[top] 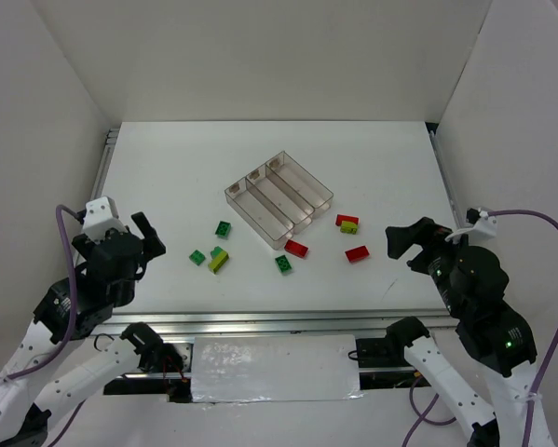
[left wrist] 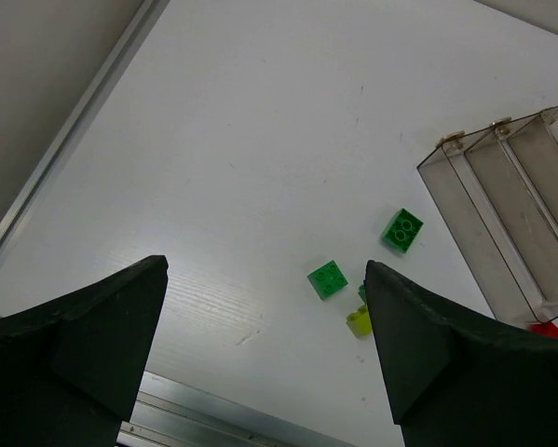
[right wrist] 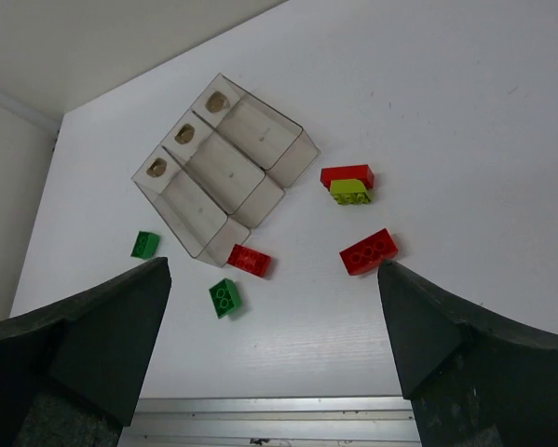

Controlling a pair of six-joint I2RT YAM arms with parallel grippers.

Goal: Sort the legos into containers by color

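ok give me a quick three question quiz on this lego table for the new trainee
1. True or false: a brick already lies inside the tray.
2. How many red bricks lie outside the tray? A) one B) three C) five
3. Fill the gap: in the top view, the yellow-green brick to the right of the tray touches a ___ brick.

Key: 1 false, all three compartments are empty; 2 B; 3 red.
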